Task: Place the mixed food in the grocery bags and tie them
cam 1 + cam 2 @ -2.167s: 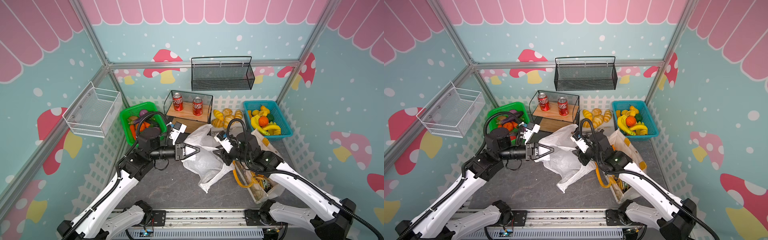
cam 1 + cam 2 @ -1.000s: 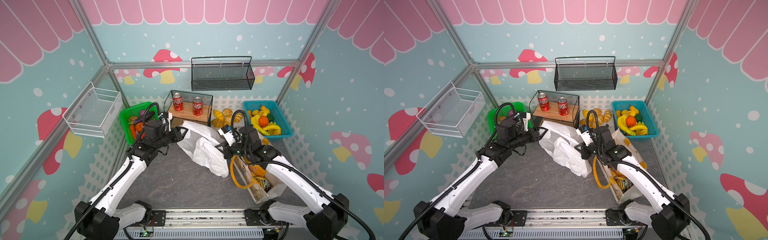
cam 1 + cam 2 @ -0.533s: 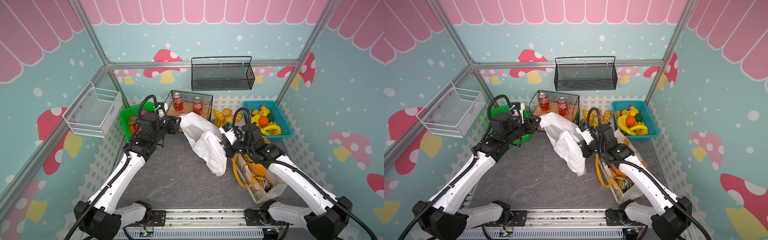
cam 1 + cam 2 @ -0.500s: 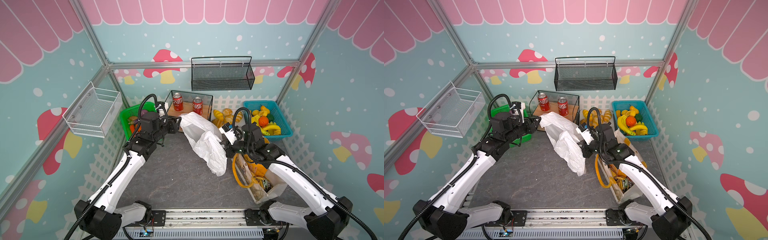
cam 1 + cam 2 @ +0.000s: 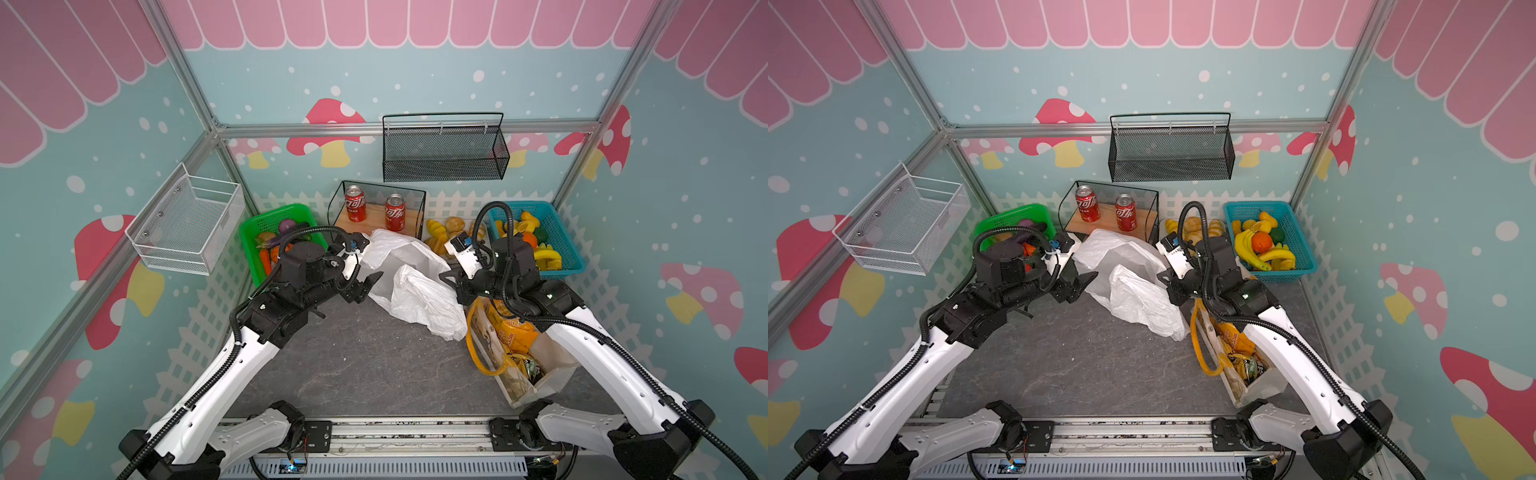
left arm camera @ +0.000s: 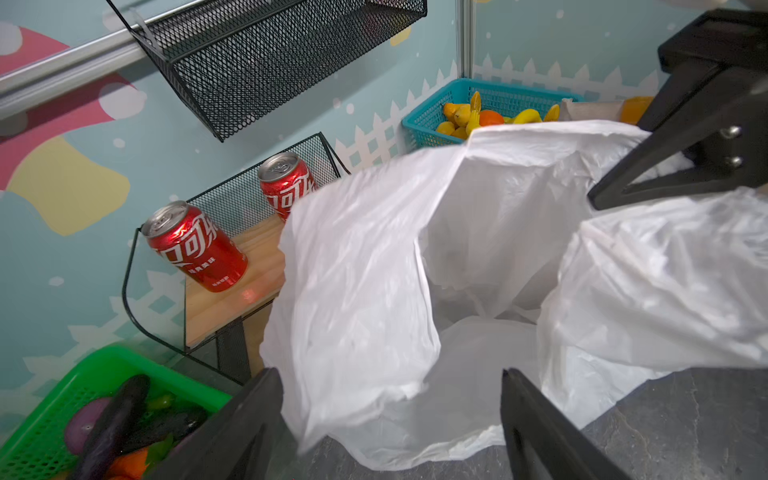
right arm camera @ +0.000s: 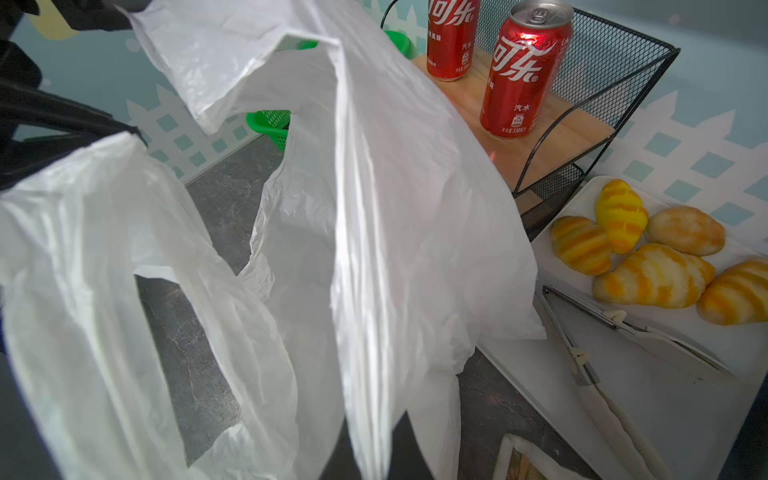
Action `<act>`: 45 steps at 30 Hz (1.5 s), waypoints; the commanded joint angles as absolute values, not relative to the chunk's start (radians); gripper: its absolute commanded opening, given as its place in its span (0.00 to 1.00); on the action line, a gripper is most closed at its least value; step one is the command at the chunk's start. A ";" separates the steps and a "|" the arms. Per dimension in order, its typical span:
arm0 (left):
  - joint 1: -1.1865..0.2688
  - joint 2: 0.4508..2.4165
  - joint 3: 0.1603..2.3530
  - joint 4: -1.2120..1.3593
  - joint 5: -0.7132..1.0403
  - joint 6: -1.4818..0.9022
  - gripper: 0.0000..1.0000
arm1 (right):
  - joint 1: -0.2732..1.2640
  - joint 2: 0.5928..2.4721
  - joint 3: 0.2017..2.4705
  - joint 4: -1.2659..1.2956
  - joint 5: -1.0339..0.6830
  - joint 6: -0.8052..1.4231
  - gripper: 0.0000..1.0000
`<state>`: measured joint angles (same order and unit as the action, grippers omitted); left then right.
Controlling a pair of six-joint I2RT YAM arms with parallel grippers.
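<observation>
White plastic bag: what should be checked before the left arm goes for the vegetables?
1. Hold: right gripper shut on the white plastic bag: ok.
2. Bag mouth open: ok, it gapes in the left wrist view.
3. Free hand: left gripper open, jaws apart: ok.
4. Plastic clear of its fingers: cannot tell; film shows between them.
5. Supply: vegetables lie in the green basket: ok.
6. Food inside the bag: not ok, none visible.
</observation>
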<state>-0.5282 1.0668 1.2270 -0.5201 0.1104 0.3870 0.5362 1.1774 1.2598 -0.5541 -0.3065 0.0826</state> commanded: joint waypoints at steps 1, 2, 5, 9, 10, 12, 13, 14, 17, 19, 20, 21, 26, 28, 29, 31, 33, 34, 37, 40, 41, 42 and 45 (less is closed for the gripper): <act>-0.543 1.097 1.217 -0.552 0.002 0.568 0.92 | 0.531 1.173 1.257 -0.565 -0.313 0.059 0.00; -0.545 1.107 1.220 -0.551 -0.004 0.578 0.94 | 0.531 1.168 1.253 -0.562 -0.315 0.060 0.00; -0.557 1.138 1.227 -0.549 0.000 0.607 0.97 | 0.531 1.155 1.243 -0.554 -0.330 0.063 0.00; -0.564 1.158 1.231 -0.547 0.021 0.599 0.99 | 0.532 1.149 1.227 -0.549 -0.331 0.064 0.00; -0.564 1.157 1.229 -0.548 0.033 0.599 0.99 | 0.532 1.149 1.223 -0.548 -0.331 0.064 0.00; -0.567 1.157 1.215 -0.549 0.024 0.604 0.99 | 0.531 1.147 1.219 -0.545 -0.339 0.067 0.00; -0.568 1.155 1.208 -0.552 0.023 0.603 0.99 | 0.532 1.145 1.216 -0.540 -0.338 0.067 0.00; -0.568 1.151 1.201 -0.556 0.032 0.600 0.99 | 0.532 1.143 1.215 -0.536 -0.337 0.072 0.00; -0.574 1.146 1.181 -0.554 0.063 0.592 0.99 | 0.531 1.147 1.213 -0.525 -0.357 0.078 0.00; -0.577 1.159 1.174 -0.545 0.011 0.601 0.99 | 0.532 1.148 1.210 -0.522 -0.366 0.078 0.00; -0.580 1.168 1.172 -0.545 -0.015 0.615 0.99 | 0.531 1.145 1.207 -0.522 -0.362 0.081 0.00; -0.583 1.176 1.170 -0.545 -0.036 0.624 1.00 | 0.532 1.141 1.204 -0.522 -0.352 0.081 0.00; -0.607 1.206 1.146 -0.507 -0.092 0.620 0.99 | 0.532 1.118 1.185 -0.515 -0.361 0.102 0.00; -0.610 1.201 1.143 -0.470 -0.095 0.567 0.92 | 0.532 1.103 1.172 -0.525 -0.358 0.101 0.00; -0.610 1.195 1.149 -0.469 -0.070 0.536 0.87 | 0.532 1.097 1.166 -0.532 -0.345 0.101 0.00; -0.606 1.182 1.163 -0.474 0.012 0.468 0.68 | 0.532 1.075 1.151 -0.556 -0.322 0.094 0.00; -0.584 1.189 1.188 -0.519 0.130 0.388 0.53 | 0.531 1.047 1.135 -0.571 -0.327 0.080 0.00; -0.570 1.201 1.208 -0.550 0.191 0.334 0.45 | 0.531 1.029 1.124 -0.573 -0.327 0.074 0.00; -0.540 1.232 1.259 -0.605 0.346 0.225 0.29 | 0.532 0.983 1.110 -0.585 -0.334 0.061 0.00; -0.518 1.245 1.294 -0.610 0.552 0.125 0.20 | 0.532 0.970 1.135 -0.620 -0.336 0.057 0.00; -0.507 1.249 1.303 -0.599 0.623 0.086 0.19 | 0.531 0.970 1.144 -0.633 -0.336 0.053 0.00; -0.488 1.257 1.305 -0.569 0.723 0.035 0.16 | 0.531 0.972 1.153 -0.643 -0.333 0.046 0.00; -0.436 1.282 1.262 -0.423 0.874 -0.149 0.09 | 0.532 0.989 1.153 -0.643 -0.335 0.043 0.00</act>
